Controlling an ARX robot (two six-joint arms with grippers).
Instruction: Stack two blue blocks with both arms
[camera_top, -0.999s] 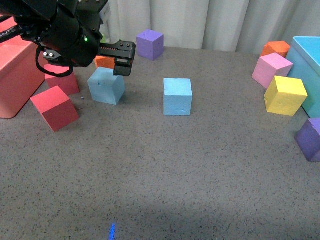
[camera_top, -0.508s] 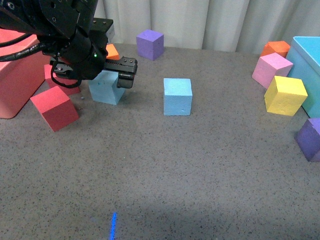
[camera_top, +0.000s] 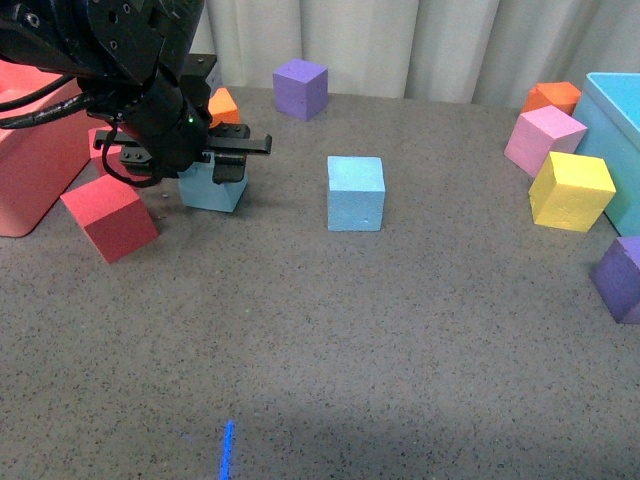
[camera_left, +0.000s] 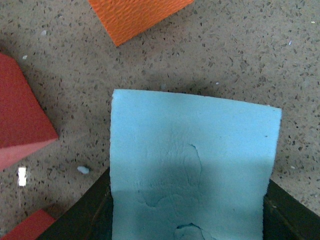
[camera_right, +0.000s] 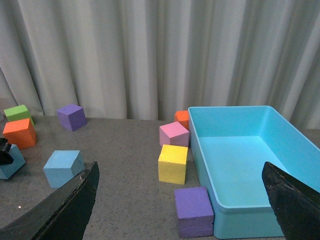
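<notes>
Evidently soft, the nearer-left blue block (camera_top: 210, 188) shows creases and a dent on its top face in the left wrist view. I judge it to be light foam that gives under pressure and is not slippery. It is best held on two opposite flat sides at mid-height, with only a mild squeeze so it stays square for stacking. It rests on the tabletop (camera_top: 400, 330), at about 10 o'clock from the middle.

The left tool (camera_top: 218, 165) is lowered over it, its fingers (camera_left: 87, 215) flanking the block's sides. They seem to meet the foam, but I cannot tell whether they are clamped.

The second blue block (camera_top: 355, 193) stands free at 3 o'clock from the first, well apart. A red cube (camera_top: 108, 215) lies near the first block at 8 o'clock and an orange cube (camera_top: 222, 103) near it at 12 o'clock.

The right tool (camera_right: 180, 172) shows only in its own wrist view, spread wide and empty.
</notes>
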